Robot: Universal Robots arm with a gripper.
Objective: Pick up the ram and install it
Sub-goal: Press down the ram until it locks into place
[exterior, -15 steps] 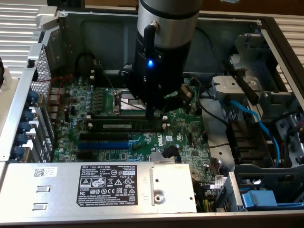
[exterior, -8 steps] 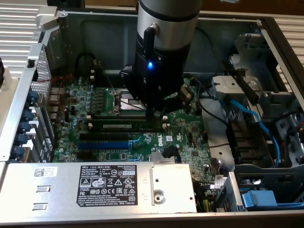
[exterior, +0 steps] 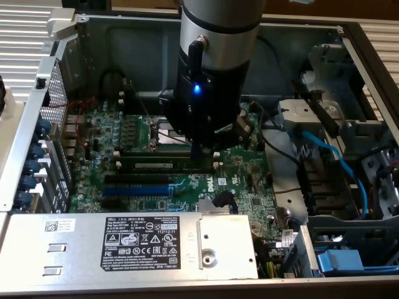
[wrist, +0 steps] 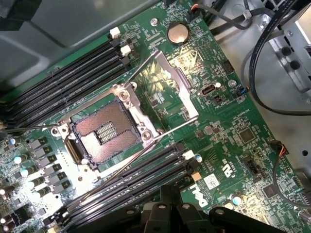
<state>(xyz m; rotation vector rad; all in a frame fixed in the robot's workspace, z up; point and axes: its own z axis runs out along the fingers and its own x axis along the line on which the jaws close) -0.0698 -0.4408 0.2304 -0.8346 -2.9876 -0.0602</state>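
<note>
Nearest the exterior view: grey power supply [exterior: 124,246] with its white label, across the front of the open computer case [exterior: 19,156]. Behind it, green motherboard [exterior: 187,180] under the black arm, jaws [exterior: 201,159] closed and down at the long black memory slots [exterior: 165,165]. Seated along one slot, dark green ram [exterior: 159,165] with pale label, level, just beside the open processor socket [wrist: 104,131].
</note>
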